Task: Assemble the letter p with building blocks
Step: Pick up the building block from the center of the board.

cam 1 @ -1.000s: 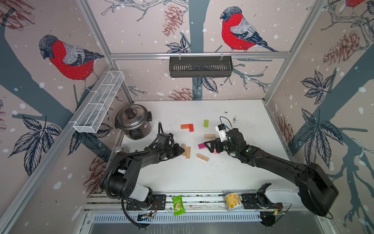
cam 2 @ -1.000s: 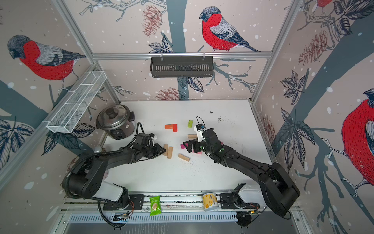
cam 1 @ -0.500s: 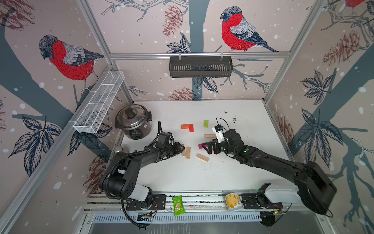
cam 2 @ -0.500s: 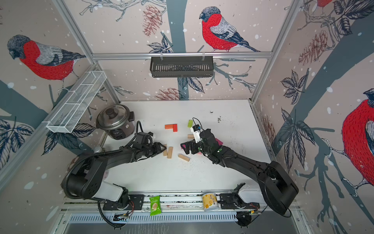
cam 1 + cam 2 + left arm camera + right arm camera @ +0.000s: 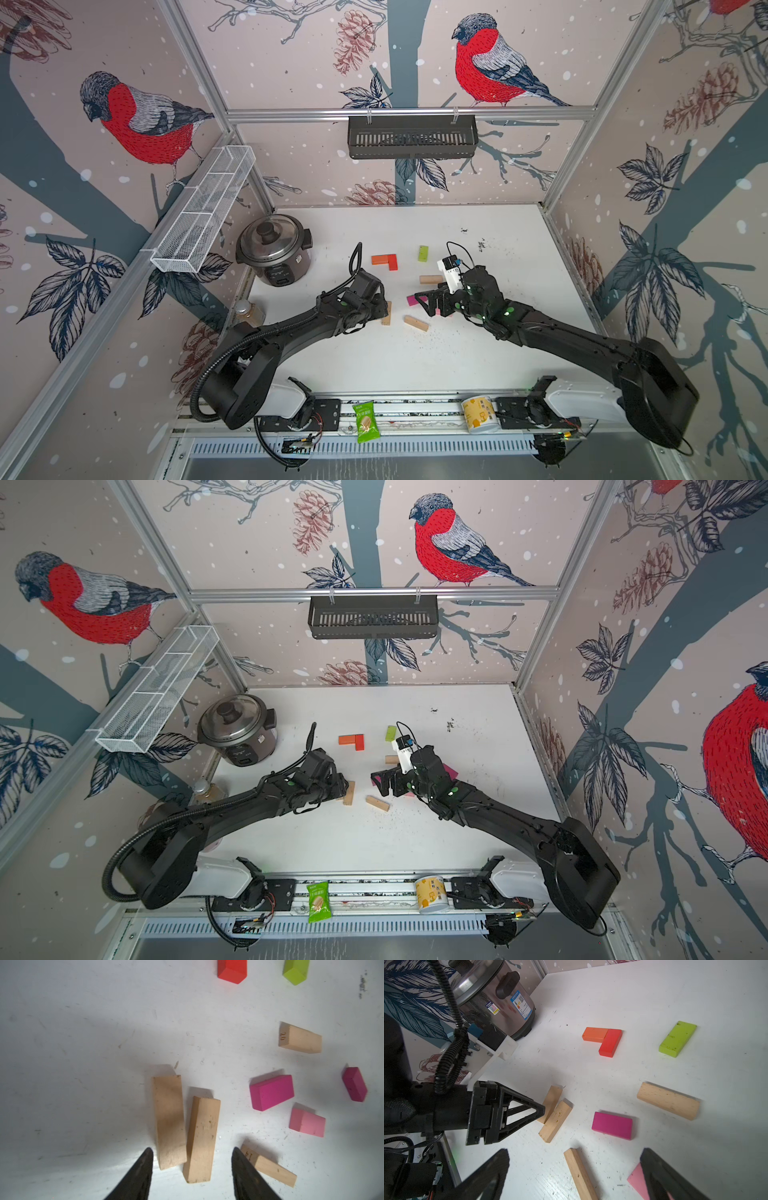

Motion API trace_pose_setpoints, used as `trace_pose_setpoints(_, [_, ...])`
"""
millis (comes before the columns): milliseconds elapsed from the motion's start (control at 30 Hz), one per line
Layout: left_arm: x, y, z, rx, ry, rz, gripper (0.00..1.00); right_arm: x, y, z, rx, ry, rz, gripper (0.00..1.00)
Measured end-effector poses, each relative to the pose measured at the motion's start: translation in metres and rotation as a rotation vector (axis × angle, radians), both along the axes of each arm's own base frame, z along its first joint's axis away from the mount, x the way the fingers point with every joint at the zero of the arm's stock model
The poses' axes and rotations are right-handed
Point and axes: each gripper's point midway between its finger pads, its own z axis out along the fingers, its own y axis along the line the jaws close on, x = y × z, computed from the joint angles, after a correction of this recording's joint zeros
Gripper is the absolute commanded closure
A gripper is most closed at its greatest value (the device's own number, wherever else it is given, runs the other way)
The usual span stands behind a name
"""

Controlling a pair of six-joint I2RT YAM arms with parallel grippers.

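Left gripper (image 5: 191,1148): jaws parted, gripping nothing; the tips sit either side of the near ends of the tan pair (image 5: 169,1122)
Right gripper (image 5: 574,1150): spread wide, empty, well up over the loose tan (image 5: 580,1174); one finger hides part of the pink (image 5: 635,1179)
Tan pair: flat at the centre of the table (image 5: 498,353), side by side, touching along part of their length, not parallel
Letter p: not formed yet, I judge; only an orange (image 5: 595,1033) and red (image 5: 610,1043) corner is joined, at 12 o'clock of the pair (12 = far side), well apart from it
Loose pieces: lime (image 5: 678,1039) at 1 o'clock, far tan (image 5: 668,1101) and magenta (image 5: 612,1125) at 2, loose tan at 4
Risk 1: if I close the left jaws here they would catch both tans at once; the skewed one could pivot or ride up
Risk 2: pulling the left arm back low could drag the pair out of line
Risk 3: both grippers work near the centre, close together; a careless reach could make them collide
Risk 4: lowering the right finger could shove the pink or the loose tan
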Motion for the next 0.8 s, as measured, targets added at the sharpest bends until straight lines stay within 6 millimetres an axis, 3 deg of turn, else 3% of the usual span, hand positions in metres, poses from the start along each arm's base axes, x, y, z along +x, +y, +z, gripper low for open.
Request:
trace_pose_setpoints(467, [0.010,0.013,-0.027,0.119,0.055,0.100,0.50,0.000,-0.002,0.004,-0.003,-0.025,-0.005,0.00])
trace_pose_setpoints(800, [0.015,0.013,-0.035,0.137,0.054,0.112,0.64,0.001,-0.001,0.001,-0.009,-0.019,-0.004,0.00])
